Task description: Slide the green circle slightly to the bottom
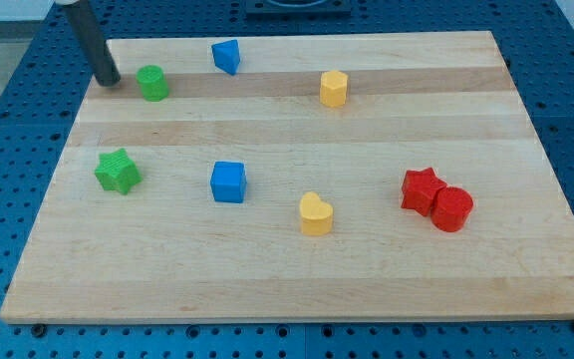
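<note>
- Nearest the view's bottom, on the pale wooden counter [387,284], sit a yellow plastic heart block [315,213], a red star block [422,189] touching a red cylinder block [452,208], a blue cube block [228,181] and a green star block [118,171].
- Farther up lie a yellow hexagonal block [334,88] and a blue triangular block [227,56].
- The green circle block [152,83] sits near the counter's top-left corner.
- There is no pincer here: my tip [110,80], the dark rod's end, holds nothing and rests just left of the green circle, level with it.
- A downward push likely needs my tip on the circle's top side first.
</note>
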Robot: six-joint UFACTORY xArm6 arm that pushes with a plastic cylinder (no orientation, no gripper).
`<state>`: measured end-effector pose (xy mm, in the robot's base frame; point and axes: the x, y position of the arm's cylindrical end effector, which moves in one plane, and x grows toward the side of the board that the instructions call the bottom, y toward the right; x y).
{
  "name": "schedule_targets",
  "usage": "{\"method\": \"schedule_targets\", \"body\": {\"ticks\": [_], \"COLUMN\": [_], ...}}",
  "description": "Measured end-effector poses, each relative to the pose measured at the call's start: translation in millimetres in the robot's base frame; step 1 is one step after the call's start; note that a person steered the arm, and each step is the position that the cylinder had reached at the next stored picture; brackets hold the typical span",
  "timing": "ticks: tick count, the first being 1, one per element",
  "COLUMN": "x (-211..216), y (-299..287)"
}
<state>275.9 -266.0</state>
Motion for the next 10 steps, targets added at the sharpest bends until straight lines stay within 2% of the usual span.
{"method": "schedule_targets", "body": {"ticks": [1,5,6,7,10], "x": [0,47,60,57,41], "y": [11,211,228,214,115]}}
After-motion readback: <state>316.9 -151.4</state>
